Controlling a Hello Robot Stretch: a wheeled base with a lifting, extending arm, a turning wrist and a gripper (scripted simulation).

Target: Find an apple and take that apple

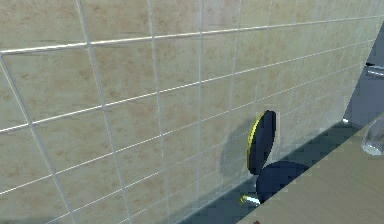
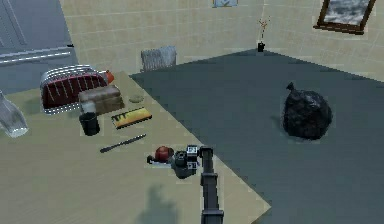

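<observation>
Apple: the apple [image 2: 161, 155], a small red round shape, sits on the beige counter [image 2: 60, 170] just at 9 o'clock of the gripper [image 2: 178, 162].
Closest clutter: a thin dark utensil [image 2: 122, 143] lies at 10 o'clock of the apple, near it but apart.
Farther clutter: out toward 11 o'clock stand a yellow-and-black flat thing [image 2: 130, 117], a dark cup [image 2: 89, 122], a brown box [image 2: 101, 98] and a red-and-white dish rack [image 2: 68, 85].
Glass: a clear glass thing [image 2: 12, 118] stands at the arm side view's 9 o'clock edge.
Counter edge: it runs aslant from 12 o'clock down to 5 o'clock, and the arm [image 2: 210, 195] crosses it, so the gripper works near the rim.
Open room: the dark floor [image 2: 250, 100] spreads wide at 3 o'clock of the counter. On it a black bag [image 2: 307, 112] sits at 2 o'clock, well apart from the gripper.
Ahead: a tiled wall [image 1: 120, 100] stands close, and a dark chair with a yellow-edged back stands by it at 4 o'clock.
Jaws: how they stand cannot be told. With the apple resting on the counter right at them, it cannot be told whether they hold anything.
</observation>
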